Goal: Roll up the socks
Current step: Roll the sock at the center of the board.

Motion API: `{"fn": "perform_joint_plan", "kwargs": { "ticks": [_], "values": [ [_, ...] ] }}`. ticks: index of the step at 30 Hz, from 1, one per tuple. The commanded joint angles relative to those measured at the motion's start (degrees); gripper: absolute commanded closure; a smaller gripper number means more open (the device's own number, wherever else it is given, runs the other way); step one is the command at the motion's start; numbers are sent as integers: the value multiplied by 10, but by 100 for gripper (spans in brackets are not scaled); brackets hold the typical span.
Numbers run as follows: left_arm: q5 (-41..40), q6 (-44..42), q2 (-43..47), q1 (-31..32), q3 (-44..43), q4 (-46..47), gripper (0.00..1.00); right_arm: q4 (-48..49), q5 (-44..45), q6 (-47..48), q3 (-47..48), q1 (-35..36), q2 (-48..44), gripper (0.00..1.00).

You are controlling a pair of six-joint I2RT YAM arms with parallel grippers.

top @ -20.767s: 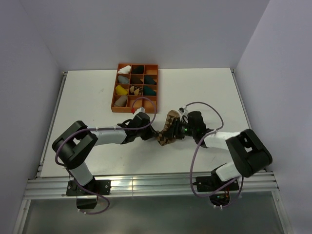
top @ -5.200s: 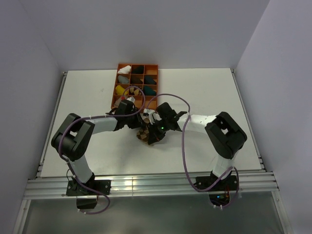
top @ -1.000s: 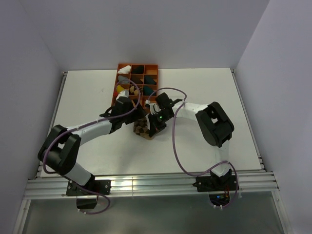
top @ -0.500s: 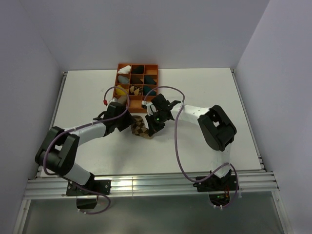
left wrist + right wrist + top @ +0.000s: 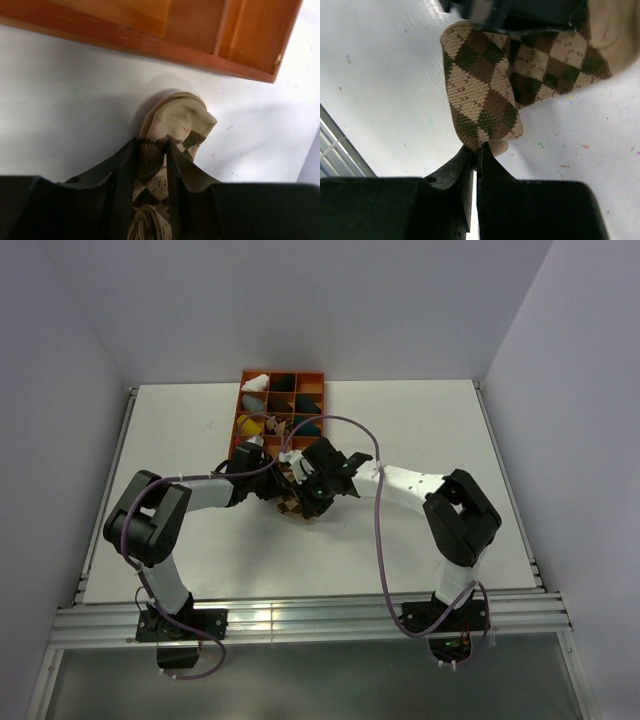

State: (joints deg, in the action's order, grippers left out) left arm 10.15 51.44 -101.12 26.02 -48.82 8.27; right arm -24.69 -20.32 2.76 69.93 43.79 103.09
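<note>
1. Big white desk (image 5: 420,430): the work sits about mid-desk, so nothing can drop off an edge. The top looks slick though, so I'd guess a sideways shove slides the bundle instead of tightening it.
2. Orange wooden compartment tray (image 5: 283,372): it's near, at 12 o'clock of the bundle. Push that way and the roll could jam against its wall, or an arm could clip it.
3. Left claw (image 5: 150,150): comes in from 9 o'clock, fingers drawn close and squeezing the argyle fabric from both sides. If it only has the outer layer, a tug could unwind things.
4. Right claw (image 5: 475,155): comes in from 3 o'clock, pinched fully shut, tips against the roll's lower edge. Can't tell whether any fabric is caught. The two claws are very near each other, so a bump looks possible.
5. Pair of knit ankle socks (image 5: 480,95): tan-and-brown argyle on the outside, a chunky lump on the desk between the claws.
6. Plain tan sock end (image 5: 180,117): pokes out toward 12 o'clock, untucked. That's where I'd expect it to spring open.
</note>
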Motion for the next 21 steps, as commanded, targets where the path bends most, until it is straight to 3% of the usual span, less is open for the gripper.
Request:
{"fn": "perform_joint_plan", "kwargs": {
  "ticks": [1,9,21],
  "values": [
    [51,-27,-10,6,-19,43,65,23,11,33,-9,7,-51,100],
    [95,-62,-20,39,-47,53,65,31,-11,59,-30,10,-66,100],
    [109,-65,-21,54,-19,96,63,61,-52,26,-70,10,6,100]
  ]
}}
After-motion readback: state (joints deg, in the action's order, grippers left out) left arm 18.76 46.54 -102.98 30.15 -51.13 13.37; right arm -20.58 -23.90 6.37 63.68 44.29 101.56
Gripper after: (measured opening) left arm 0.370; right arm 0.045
